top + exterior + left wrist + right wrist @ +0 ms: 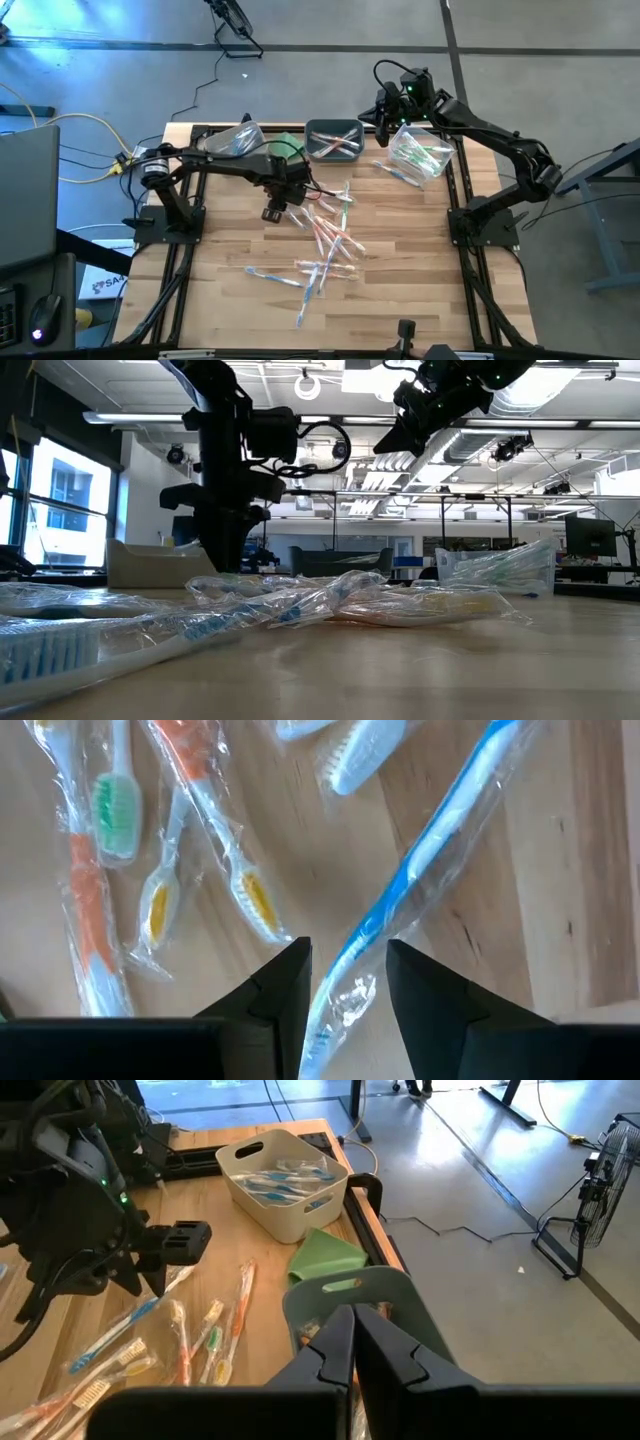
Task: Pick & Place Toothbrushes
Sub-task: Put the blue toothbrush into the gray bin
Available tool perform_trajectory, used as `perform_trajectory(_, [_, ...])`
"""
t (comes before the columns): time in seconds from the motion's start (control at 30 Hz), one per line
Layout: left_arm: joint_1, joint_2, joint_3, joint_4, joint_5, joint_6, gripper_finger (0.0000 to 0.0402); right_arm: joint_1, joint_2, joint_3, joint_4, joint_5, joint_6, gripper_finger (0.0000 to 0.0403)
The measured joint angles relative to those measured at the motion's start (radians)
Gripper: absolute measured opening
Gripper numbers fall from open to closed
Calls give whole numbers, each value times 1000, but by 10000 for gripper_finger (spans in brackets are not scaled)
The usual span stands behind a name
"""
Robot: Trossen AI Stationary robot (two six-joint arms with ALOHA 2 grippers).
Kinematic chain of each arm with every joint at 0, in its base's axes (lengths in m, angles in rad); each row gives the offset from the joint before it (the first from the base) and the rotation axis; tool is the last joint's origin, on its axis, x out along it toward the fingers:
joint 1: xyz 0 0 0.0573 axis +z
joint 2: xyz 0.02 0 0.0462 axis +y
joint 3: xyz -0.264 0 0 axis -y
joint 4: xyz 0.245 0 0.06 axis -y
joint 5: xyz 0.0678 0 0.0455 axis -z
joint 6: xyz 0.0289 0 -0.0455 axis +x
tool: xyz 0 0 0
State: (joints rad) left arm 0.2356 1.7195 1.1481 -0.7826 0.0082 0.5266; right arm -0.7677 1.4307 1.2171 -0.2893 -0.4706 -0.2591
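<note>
Several wrapped toothbrushes lie scattered on the wooden table. My left gripper points down over the pile's far left part, open. In the left wrist view one finger stands on each side of a blue toothbrush lying flat in its clear wrapper, and a gap shows on both sides. My right gripper hangs shut and empty above the grey bin at the table's far side.
Three bins stand along the far edge: a white one holding blue toothbrushes, the grey one holding orange ones, and a clear one holding green ones. A folded green cloth lies between the white and grey bins. Black frame rails border the table.
</note>
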Motion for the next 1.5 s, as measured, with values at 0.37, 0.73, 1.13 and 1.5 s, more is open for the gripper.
perform_trajectory(0.37, [0, 32, 0, 26, 7, -5, 127, 0, 0, 0, -4, 0, 0, 4])
perform_trajectory(0.73, [0, 32, 0, -6, 11, 0, 127, 0, 0, 0, -6, 0, 0, 4])
perform_trajectory(1.13, [0, 32, -30, 9, 34, 35, 127, 0, 0, 0, -7, 0, 0, 4])
perform_trajectory(1.5, [0, 32, -65, 58, 34, 37, 127, 0, 0, 0, -7, 0, 0, 4])
